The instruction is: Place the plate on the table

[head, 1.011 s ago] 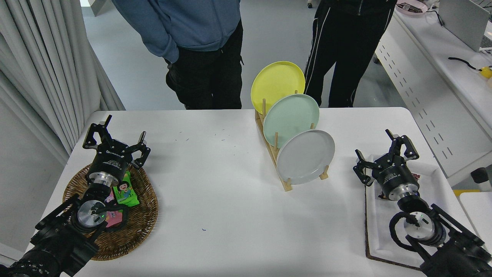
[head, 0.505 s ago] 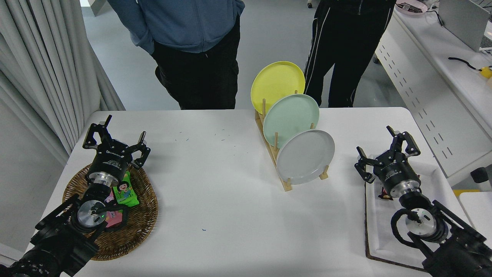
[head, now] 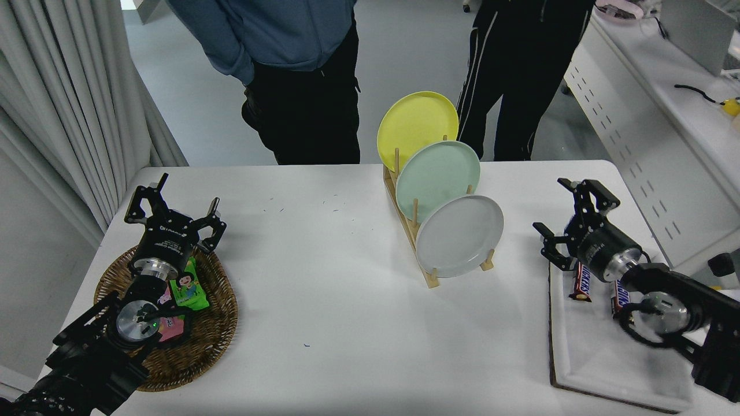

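Observation:
The light grey plate [head: 459, 235] stands on edge in the front slot of a wooden rack [head: 411, 231] on the white table [head: 335, 300], in front of a mint green plate [head: 437, 178] and a yellow plate [head: 417, 128]. My right gripper [head: 563, 211] is open and empty, to the right of the grey plate and apart from it, turned toward it. My left gripper [head: 173, 205] is open and parked at the lower left over a wicker basket [head: 214, 329].
A white tray [head: 601, 352] with two chocolate bars [head: 581, 281] lies under my right arm. The basket holds snack packets [head: 188, 289]. Two people [head: 300, 69] stand at the table's far side.
My right gripper has barely moved but has turned left toward the rack, uncovering the chocolate bars. The person in blue shifted. The plates have not moved.

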You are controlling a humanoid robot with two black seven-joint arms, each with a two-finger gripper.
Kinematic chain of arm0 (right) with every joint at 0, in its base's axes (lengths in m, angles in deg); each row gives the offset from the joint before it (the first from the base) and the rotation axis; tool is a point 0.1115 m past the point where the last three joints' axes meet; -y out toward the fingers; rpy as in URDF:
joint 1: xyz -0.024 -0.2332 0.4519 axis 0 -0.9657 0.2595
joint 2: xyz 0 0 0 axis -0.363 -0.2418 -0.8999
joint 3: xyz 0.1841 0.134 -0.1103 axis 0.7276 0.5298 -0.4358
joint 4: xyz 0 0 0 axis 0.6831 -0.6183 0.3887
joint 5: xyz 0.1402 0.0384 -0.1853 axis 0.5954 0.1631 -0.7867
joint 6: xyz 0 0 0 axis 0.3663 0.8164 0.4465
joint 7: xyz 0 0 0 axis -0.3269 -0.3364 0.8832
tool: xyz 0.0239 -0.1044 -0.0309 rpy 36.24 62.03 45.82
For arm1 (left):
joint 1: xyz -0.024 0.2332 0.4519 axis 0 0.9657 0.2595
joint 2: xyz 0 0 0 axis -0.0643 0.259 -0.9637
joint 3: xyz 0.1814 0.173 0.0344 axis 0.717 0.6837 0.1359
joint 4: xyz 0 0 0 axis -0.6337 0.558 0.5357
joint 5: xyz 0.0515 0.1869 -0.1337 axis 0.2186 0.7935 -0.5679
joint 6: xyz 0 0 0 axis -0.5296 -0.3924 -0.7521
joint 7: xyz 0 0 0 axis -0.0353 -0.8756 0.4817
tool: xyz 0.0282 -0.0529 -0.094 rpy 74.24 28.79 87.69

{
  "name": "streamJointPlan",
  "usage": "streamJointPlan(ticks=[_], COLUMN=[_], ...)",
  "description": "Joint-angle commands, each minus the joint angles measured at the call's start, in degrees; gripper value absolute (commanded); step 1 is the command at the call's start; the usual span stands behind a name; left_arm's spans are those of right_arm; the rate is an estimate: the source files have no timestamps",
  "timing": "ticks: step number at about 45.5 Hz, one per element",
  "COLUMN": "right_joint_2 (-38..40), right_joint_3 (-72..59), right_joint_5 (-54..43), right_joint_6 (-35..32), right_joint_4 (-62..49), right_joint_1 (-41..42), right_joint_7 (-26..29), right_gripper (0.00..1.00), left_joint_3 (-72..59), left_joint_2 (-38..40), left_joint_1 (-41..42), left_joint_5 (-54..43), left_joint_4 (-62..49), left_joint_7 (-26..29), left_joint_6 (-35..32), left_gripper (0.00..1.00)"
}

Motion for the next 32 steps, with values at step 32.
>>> streamJointPlan(ticks=[32], right_joint_2=[3.6], right_joint_3=[-25.7], right_joint_5=[8.9], right_joint_6=[0.1], right_joint_4=[9.5], right_joint_1=[22.3], right_joint_7=[13.9], right_gripper=[1.00], left_joint_3=[0.0], left_joint_2=[0.0], left_joint_1=[0.0], left_joint_5=[0.0], left_joint_4=[0.0], left_joint_7=[0.0], left_joint_6=[0.0], left_gripper=[1.00])
